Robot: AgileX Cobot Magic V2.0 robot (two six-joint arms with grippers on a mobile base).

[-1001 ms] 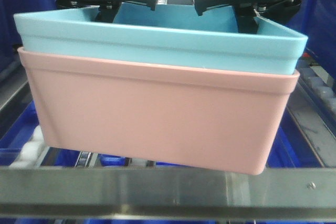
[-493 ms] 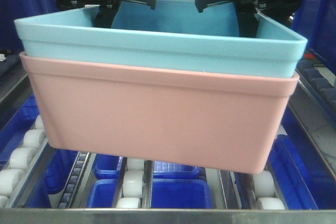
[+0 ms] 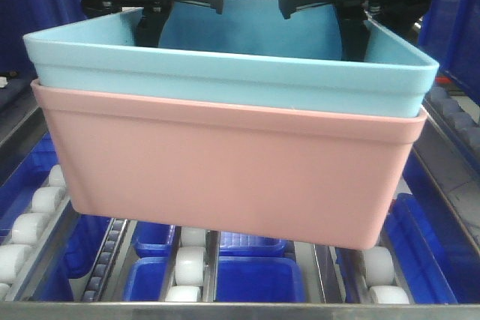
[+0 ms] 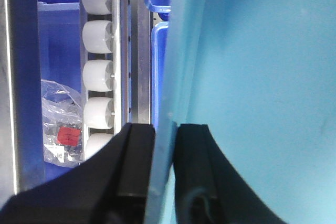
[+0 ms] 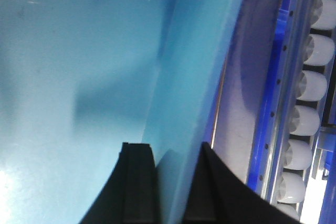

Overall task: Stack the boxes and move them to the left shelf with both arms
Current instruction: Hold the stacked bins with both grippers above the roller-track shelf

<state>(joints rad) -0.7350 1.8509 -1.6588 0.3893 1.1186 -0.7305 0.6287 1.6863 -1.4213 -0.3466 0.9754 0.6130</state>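
We hold the blue tub nested inside the pink tub, both raised above the roller rails of the shelf. Our left gripper is clamped on the blue tub's left wall, one finger on each side. Our right gripper is clamped likewise on the right wall. Dark blue bins sit below the rails. A plastic bag lies beside the rollers.
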